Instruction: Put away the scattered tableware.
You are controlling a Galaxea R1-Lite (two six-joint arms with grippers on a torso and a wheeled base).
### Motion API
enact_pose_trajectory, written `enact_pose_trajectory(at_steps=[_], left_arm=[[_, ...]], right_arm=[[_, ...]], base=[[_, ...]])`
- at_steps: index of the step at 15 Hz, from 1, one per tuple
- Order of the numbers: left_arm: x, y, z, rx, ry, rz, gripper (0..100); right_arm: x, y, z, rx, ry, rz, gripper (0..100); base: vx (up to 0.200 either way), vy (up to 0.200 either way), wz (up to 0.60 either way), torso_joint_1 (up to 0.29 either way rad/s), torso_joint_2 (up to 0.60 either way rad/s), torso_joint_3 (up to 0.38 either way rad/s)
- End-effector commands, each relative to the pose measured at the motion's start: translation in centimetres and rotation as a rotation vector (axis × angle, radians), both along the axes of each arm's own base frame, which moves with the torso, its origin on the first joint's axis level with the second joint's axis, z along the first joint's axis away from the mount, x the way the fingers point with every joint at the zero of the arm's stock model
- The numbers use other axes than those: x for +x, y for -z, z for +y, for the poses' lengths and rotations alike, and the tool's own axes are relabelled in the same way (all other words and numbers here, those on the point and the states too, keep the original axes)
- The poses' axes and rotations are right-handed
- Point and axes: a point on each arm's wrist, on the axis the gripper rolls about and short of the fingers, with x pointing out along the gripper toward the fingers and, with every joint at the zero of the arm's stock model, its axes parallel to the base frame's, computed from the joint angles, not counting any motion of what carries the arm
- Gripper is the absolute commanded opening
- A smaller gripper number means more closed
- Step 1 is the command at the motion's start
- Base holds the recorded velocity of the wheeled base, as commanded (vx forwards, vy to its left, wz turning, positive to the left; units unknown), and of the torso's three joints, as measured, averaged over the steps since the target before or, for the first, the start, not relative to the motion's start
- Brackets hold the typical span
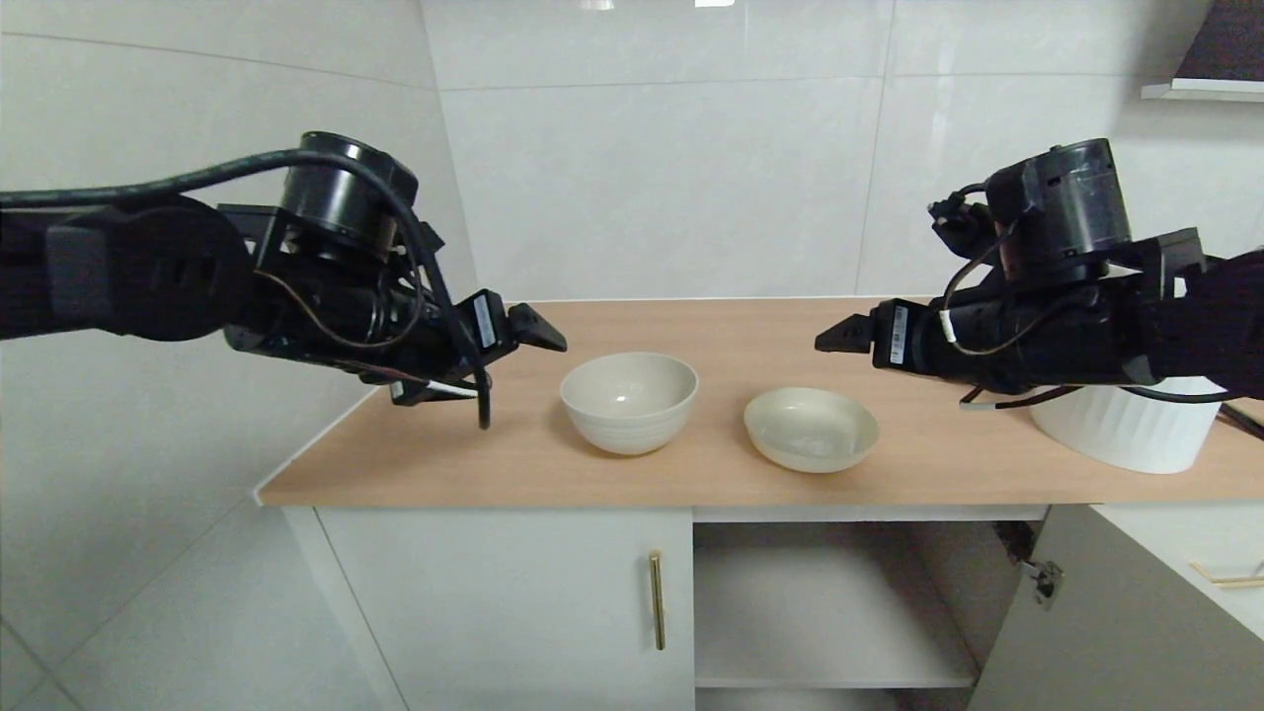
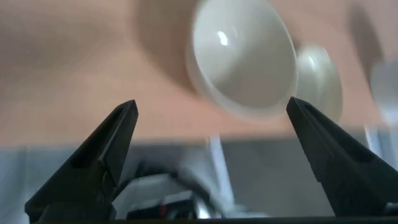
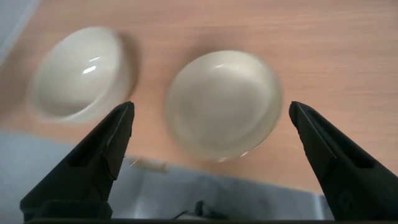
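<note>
Wooden countertop [image 1: 444,454], deep bowl [image 1: 629,400], shallow dish [image 1: 811,428], white ribbed pot [image 1: 1136,439]

My left arm [image 1: 148,276] extends roughly level from the left side, with the wrist turned inward. My right arm [image 1: 1086,331] mirrors it from the right side. The two point toward each other, tips well apart. My left gripper [image 2: 211,104] is spread wide, and its fingers [image 2: 99,162] are empty. My right gripper [image 3: 211,106] is likewise spread wide and empty.
</note>
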Motion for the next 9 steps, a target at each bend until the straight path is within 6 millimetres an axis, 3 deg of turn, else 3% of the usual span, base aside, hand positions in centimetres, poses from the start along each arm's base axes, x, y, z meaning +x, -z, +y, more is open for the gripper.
enact_pose_trajectory(at_steps=[1, 9], left_arm=[[1.9, 2.8, -1.6, -0.002, -0.024, 0.042, 100], [4.0, 5.8, -2.9, -0.006, -0.032, 0.069, 100]], right_arm=[[1.4, 1.2, 0.6, -0.029, 0.034, 0.021, 100], [1.3, 1.3, 0.6, -0.030, 0.036, 0.023, 100]], base=[[0.000, 0.000, 0.00, 0.000, 0.00, 0.000], [0.000, 0.000, 0.00, 0.000, 0.00, 0.000]])
